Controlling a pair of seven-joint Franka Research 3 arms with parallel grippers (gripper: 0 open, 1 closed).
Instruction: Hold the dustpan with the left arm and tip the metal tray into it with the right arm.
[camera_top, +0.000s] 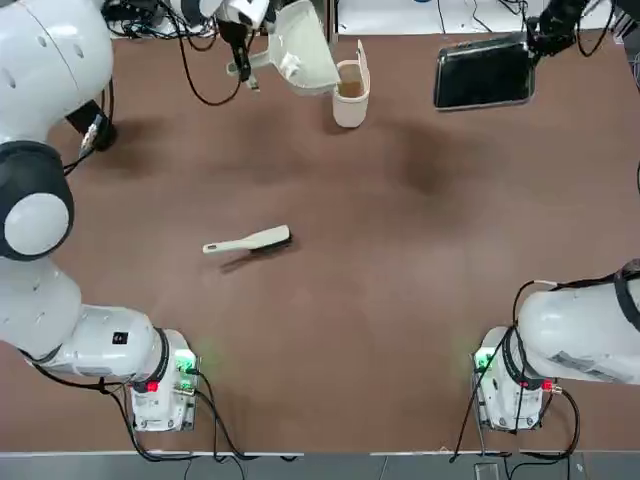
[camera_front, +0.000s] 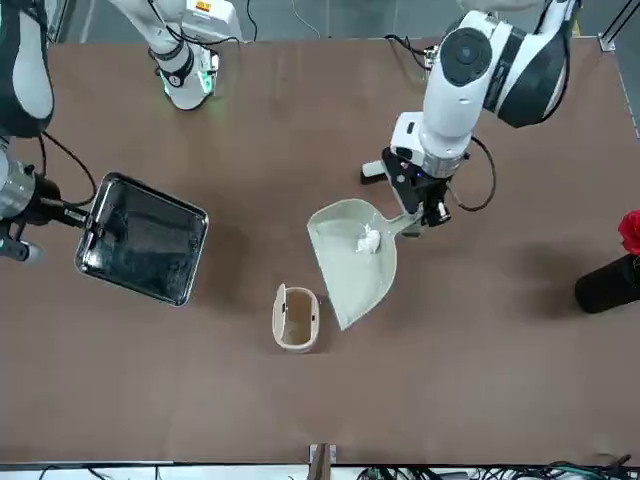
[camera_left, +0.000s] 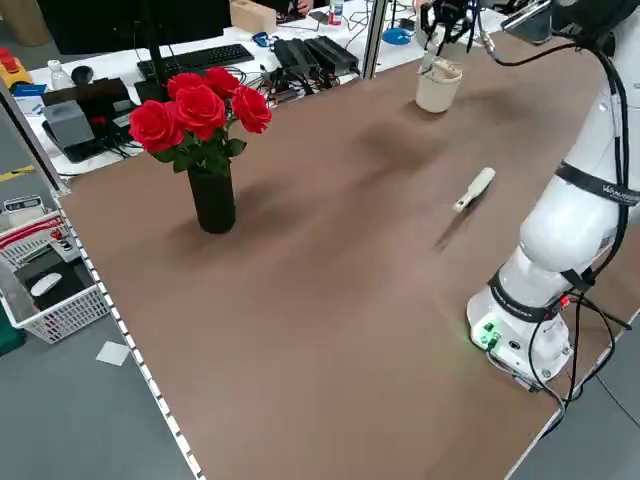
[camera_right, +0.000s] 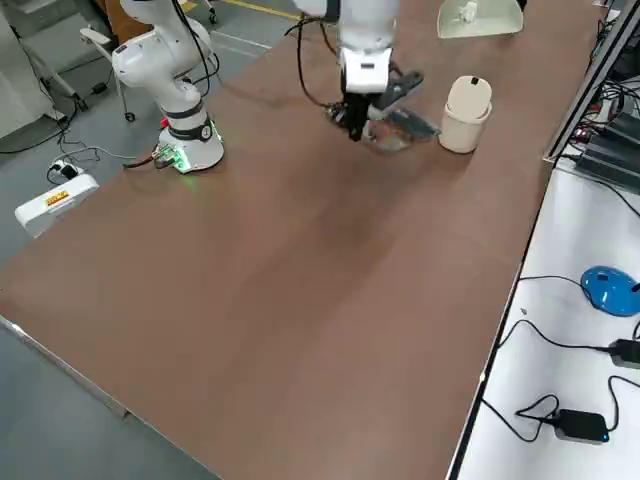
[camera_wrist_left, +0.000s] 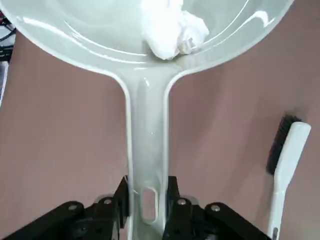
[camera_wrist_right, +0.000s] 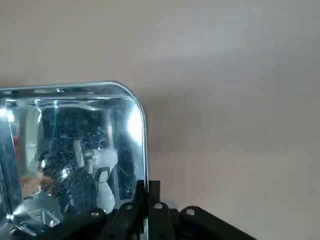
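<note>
1. Dustpan (camera_front: 352, 262): cream plastic, lifted off the brown table (camera_front: 300, 420) at its far side from the robot bases and tilted, with its scoop edge hanging just above and beside the small cream bin (camera_front: 296, 318). A crumpled white wad (camera_front: 369, 240) lies inside the scoop near the handle.
2. Left gripper (camera_wrist_left: 146, 200): clenched on the end of the dustpan's straight handle, one finger on each side of the slot in the handle, as the left wrist view shows. In the front view it sits under the white left arm (camera_front: 455, 90).
3. Metal tray (camera_front: 142, 238): shiny, square, with rounded corners, held off the table and well apart from the dustpan, at the robot's right side of the far edge. Its inside looks dark and reflective; no contents can be made out in it.
4. Right gripper (camera_wrist_right: 150, 205): fingers pinched tight on the tray's thin rim at one edge. In the top view it is at the far right corner (camera_top: 540, 35).
5. Hand brush (camera_top: 248, 242): slim, cream, with dark bristles, lying flat near the middle of the table, away from both grippers.
6. Vase of red roses (camera_left: 205, 150): stands on the table at the robot's left side.
7. Writing: no brand, label or text can be read on the dustpan, tray, bin or brush.
</note>
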